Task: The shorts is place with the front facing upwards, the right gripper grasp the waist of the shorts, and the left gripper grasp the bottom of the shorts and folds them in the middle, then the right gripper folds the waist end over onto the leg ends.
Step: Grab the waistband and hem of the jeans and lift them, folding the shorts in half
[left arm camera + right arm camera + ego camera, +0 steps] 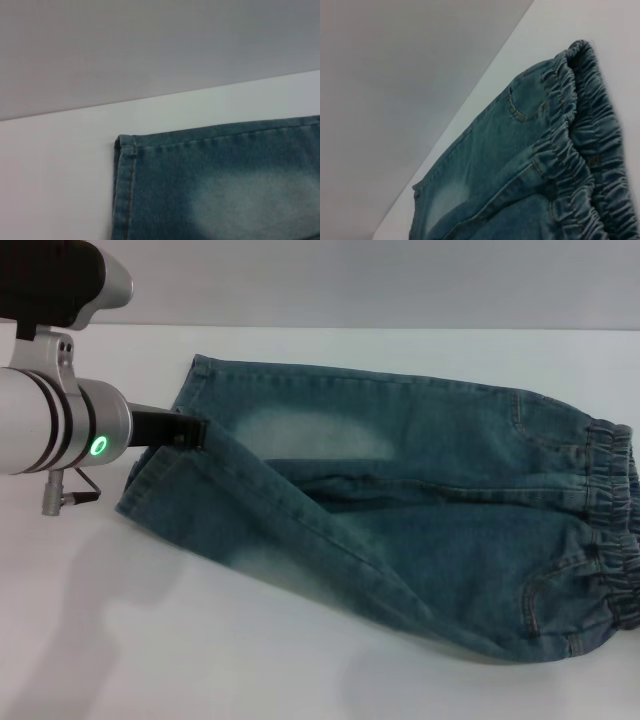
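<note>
The shorts (400,530) lay on the white table (200,640), front up, one leg end lifted, the elastic waist (615,530) toward the robot's right and the leg ends (165,445) toward its left. The left gripper (190,432) reached in at the hems — its black fingers met the denim between the two legs and were clamped on it. The right gripper was out of the head view; its wrist camera looked down on the puckered waistband.

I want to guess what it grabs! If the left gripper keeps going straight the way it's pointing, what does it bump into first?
Probably the shorts. The left gripper points toward the robot's right, already at the leg ends, so the denim comes first. It already holds the cloth.
</note>
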Controlling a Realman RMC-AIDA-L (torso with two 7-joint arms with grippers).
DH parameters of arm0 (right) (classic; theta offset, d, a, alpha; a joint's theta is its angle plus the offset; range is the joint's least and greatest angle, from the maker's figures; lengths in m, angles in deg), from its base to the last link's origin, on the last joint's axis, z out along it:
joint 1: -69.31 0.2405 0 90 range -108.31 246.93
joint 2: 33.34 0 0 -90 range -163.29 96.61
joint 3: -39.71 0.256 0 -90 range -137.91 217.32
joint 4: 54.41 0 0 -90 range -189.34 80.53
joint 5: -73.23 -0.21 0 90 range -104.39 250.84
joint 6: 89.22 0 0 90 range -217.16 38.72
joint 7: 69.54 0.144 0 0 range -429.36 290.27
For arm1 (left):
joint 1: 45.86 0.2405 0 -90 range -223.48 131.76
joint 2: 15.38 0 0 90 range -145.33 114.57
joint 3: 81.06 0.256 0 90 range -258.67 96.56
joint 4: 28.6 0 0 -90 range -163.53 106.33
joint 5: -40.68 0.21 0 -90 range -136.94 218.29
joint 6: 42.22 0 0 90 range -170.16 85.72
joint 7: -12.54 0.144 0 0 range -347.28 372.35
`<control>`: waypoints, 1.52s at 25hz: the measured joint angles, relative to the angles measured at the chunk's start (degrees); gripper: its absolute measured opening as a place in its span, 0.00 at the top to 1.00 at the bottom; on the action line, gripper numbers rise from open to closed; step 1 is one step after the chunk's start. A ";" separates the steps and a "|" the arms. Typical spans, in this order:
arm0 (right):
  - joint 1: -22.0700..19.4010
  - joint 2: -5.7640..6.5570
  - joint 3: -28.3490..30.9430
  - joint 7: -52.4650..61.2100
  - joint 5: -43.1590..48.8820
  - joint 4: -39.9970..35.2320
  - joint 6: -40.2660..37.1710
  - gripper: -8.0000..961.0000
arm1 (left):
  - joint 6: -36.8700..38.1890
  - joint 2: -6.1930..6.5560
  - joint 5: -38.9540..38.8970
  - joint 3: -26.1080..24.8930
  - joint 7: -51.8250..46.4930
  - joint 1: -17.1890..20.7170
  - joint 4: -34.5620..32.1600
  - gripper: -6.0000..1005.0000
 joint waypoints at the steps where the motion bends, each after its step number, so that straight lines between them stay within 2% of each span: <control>1: 0.04 0.00 0.00 0.26 0.00 -0.04 -0.09 0.44 | -0.07 -0.01 -0.05 -0.03 -0.08 0.01 0.10 0.94; 18: -0.25 0.18 2.89 1.98 2.07 -0.55 1.04 0.46 | -0.10 -0.02 -0.11 -0.73 -0.06 -0.18 -0.39 0.93; 27: 0.04 0.13 2.46 1.75 2.70 0.00 2.54 0.47 | -0.02 -0.02 -0.14 -0.60 0.12 -0.14 -0.67 0.93; 38: 3.04 0.22 2.29 1.58 5.26 2.46 3.76 0.48 | 0.30 -0.01 -1.74 -0.52 0.57 0.33 -0.23 0.93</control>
